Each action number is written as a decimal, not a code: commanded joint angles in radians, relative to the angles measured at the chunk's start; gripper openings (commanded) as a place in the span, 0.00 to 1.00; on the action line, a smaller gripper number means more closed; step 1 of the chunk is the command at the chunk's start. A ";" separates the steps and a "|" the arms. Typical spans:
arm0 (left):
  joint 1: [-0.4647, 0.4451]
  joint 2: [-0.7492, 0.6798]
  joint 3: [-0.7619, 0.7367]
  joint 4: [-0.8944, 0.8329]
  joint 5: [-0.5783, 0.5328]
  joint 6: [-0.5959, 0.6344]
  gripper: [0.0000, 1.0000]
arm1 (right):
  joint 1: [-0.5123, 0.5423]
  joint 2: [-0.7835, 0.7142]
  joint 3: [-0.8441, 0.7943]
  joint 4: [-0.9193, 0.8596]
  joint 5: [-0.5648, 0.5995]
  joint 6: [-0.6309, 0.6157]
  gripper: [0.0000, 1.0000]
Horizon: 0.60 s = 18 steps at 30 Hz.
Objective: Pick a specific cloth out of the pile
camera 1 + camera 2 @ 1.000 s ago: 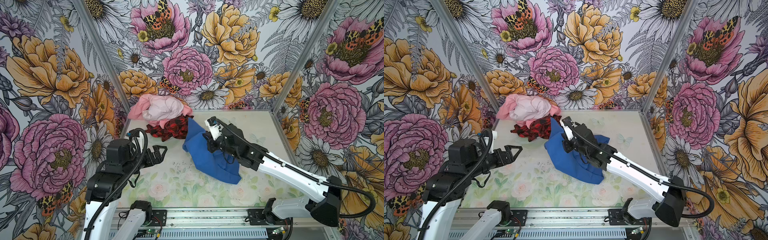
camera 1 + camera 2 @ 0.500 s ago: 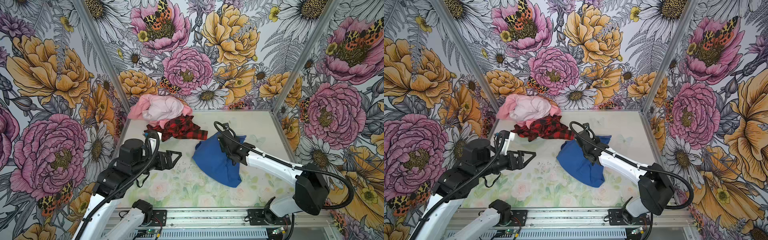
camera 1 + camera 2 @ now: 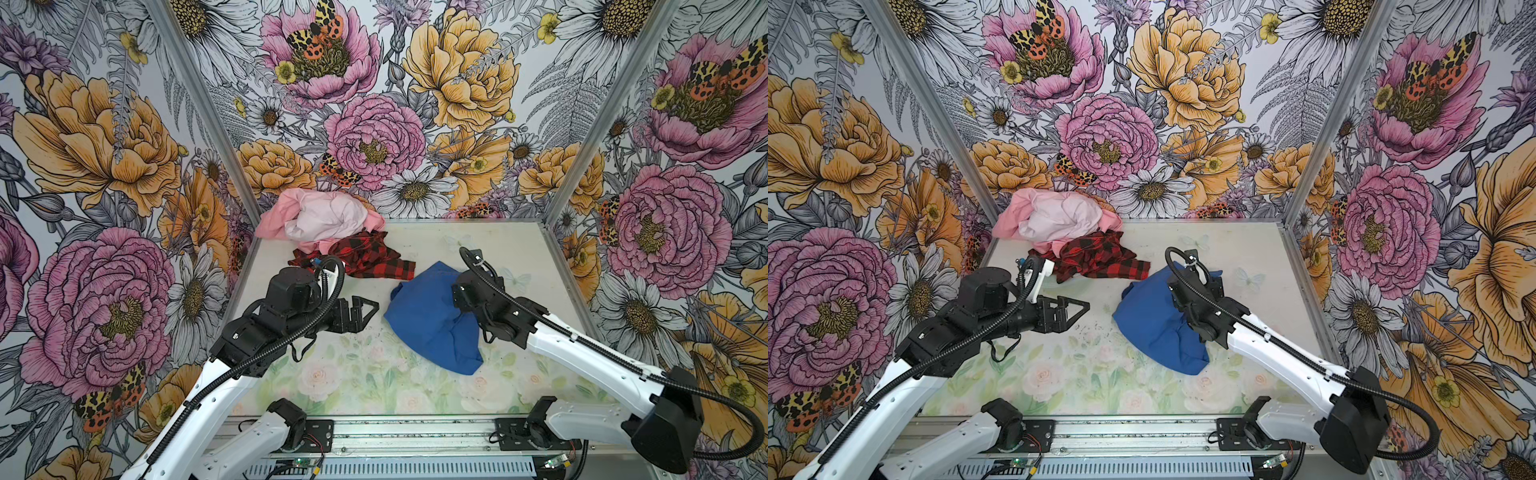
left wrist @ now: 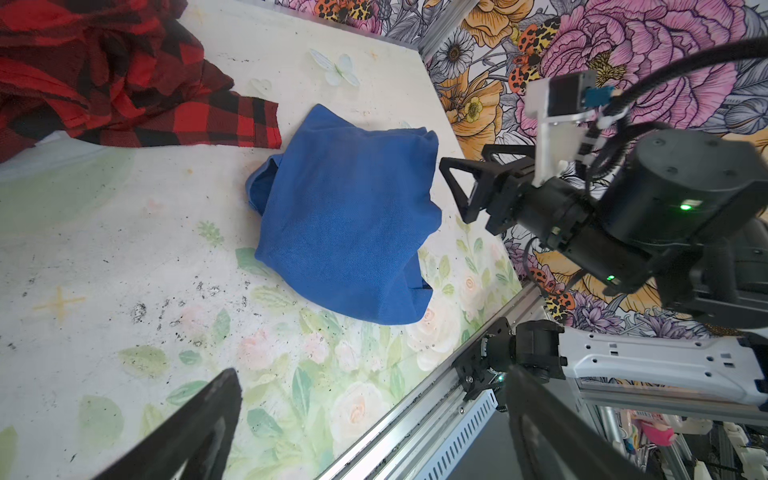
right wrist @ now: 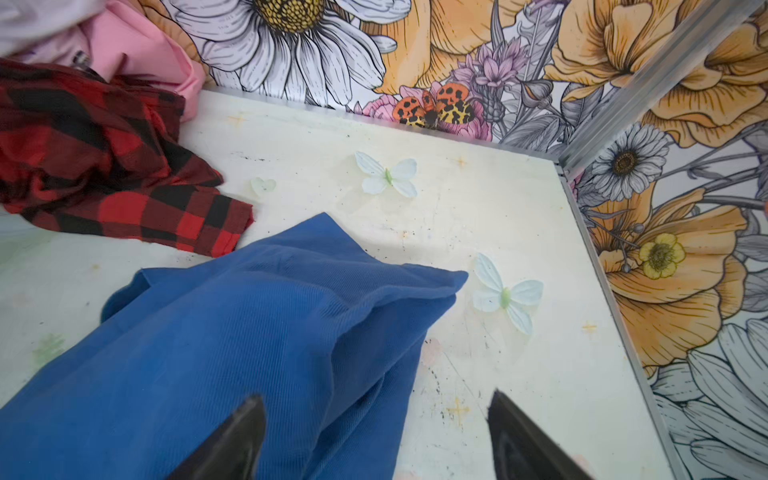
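Since a second ago the cloth [image 3: 432, 320] has come away from the pile [image 3: 328, 216] and now lies crumpled on the table [image 3: 519, 249], middle-right in both top views, just beside the plaid corner [image 3: 399, 270]. My right gripper [image 5: 376, 411] has let go: its jaws stand spread, one over the blue fabric and one over bare table, pinching nothing. My left gripper [image 4: 370, 382] has moved in towards the middle, jaws wide apart and empty, near the cloth's left edge.

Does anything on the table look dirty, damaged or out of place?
Only small things: dark specks soil the table near the blue cloth, which lies crumpled beside the pile. Nothing looks torn.
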 commanded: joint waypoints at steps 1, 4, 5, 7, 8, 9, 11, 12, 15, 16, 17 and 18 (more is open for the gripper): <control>-0.004 0.005 0.007 0.030 -0.024 0.034 0.99 | 0.069 -0.050 -0.012 -0.029 -0.075 -0.151 0.90; -0.005 0.020 0.010 0.030 -0.027 0.046 0.99 | 0.121 -0.047 -0.020 -0.027 -0.207 -0.296 0.92; -0.005 0.028 0.008 0.035 -0.021 0.047 0.99 | 0.123 -0.028 -0.024 -0.030 -0.214 -0.321 0.92; -0.006 0.039 0.007 0.054 -0.004 0.044 0.99 | 0.123 0.015 -0.027 -0.037 -0.245 -0.375 0.92; -0.007 0.042 0.008 0.065 0.010 0.039 0.99 | 0.123 0.041 -0.022 -0.043 -0.259 -0.399 0.92; -0.009 0.042 0.012 0.074 0.019 0.036 0.99 | 0.123 0.060 -0.015 -0.054 -0.276 -0.414 0.92; -0.021 0.041 0.020 0.095 0.027 0.030 0.99 | 0.119 0.119 0.011 -0.076 -0.322 -0.445 0.94; -0.022 0.042 0.022 0.101 0.030 0.031 0.99 | 0.116 0.143 0.017 -0.075 -0.337 -0.458 0.94; -0.029 0.047 0.031 0.102 0.038 0.044 0.99 | 0.088 0.236 0.057 -0.073 -0.365 -0.490 0.95; -0.029 0.046 0.031 0.101 0.038 0.046 0.99 | 0.071 0.268 0.073 -0.074 -0.388 -0.503 0.96; -0.030 0.043 0.031 0.101 0.040 0.048 0.99 | 0.047 0.301 0.089 -0.074 -0.425 -0.511 0.97; -0.029 0.039 0.031 0.101 0.044 0.051 0.99 | 0.012 0.329 0.102 -0.074 -0.464 -0.516 0.97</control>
